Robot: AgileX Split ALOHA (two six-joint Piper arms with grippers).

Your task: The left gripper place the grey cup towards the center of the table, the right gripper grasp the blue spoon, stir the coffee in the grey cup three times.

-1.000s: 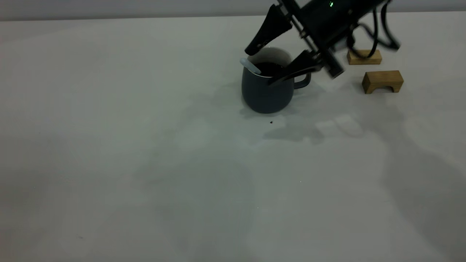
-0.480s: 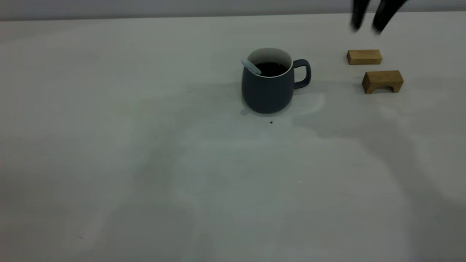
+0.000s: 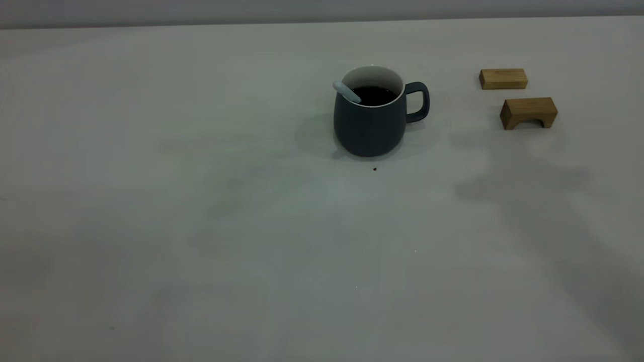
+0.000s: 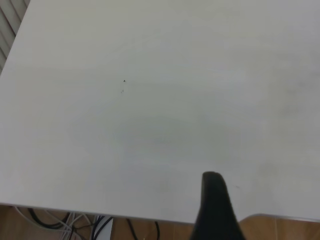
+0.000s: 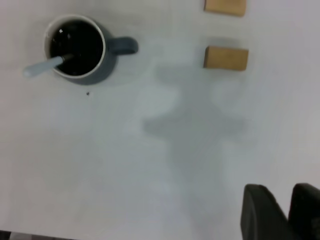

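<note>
where legible, no writing: grey cup

Matt grey cup, matt table, wooden blocks.

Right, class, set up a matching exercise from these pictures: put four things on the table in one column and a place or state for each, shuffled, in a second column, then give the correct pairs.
Things
1. dark slate-grey cup
2. pale blue-handled spoon
3. flat rectangular wooden block
4. arch-shaped wooden block

Places or states
A. leaning on the rim
B. farthest back on the table
C. holds dark coffee
D. has a notch underneath

Pairs: 1-C, 2-A, 3-B, 4-D
</note>
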